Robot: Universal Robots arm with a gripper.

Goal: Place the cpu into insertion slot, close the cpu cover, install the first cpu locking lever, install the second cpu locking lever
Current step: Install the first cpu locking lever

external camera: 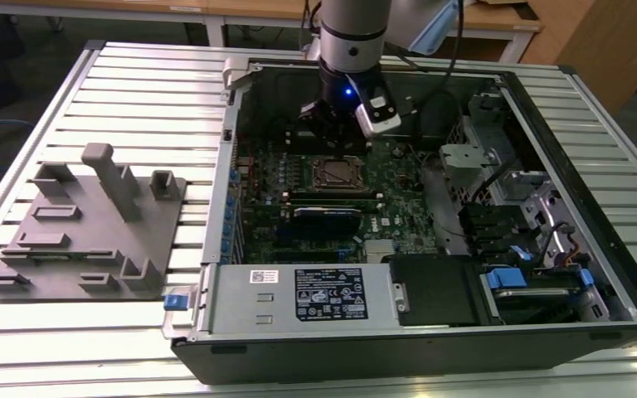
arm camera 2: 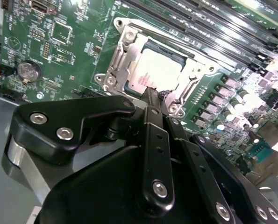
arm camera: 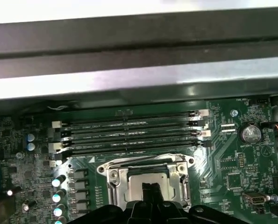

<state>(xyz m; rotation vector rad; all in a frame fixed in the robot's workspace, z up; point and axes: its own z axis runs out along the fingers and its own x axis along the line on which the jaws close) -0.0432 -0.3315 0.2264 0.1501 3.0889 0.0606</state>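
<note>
The fingers [arm camera 2: 153, 100] hide the cpu's [arm camera 2: 155, 70] near edge; the insertion slot [arm camera: 148, 184] is cut off.

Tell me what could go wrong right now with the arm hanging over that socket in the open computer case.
The black gripper sits low over the silver-grey square cpu, which lies in the metal-rimmed insertion slot. A small sideways slip could scrape the chip or shift it out of its seat. The long black memory slots and the row of small silver-topped capacitors flank the socket closely, so a wide swing might knock them.

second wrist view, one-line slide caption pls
Tool poised beside the cpu seated in the insertion slot on the green board.
</note>
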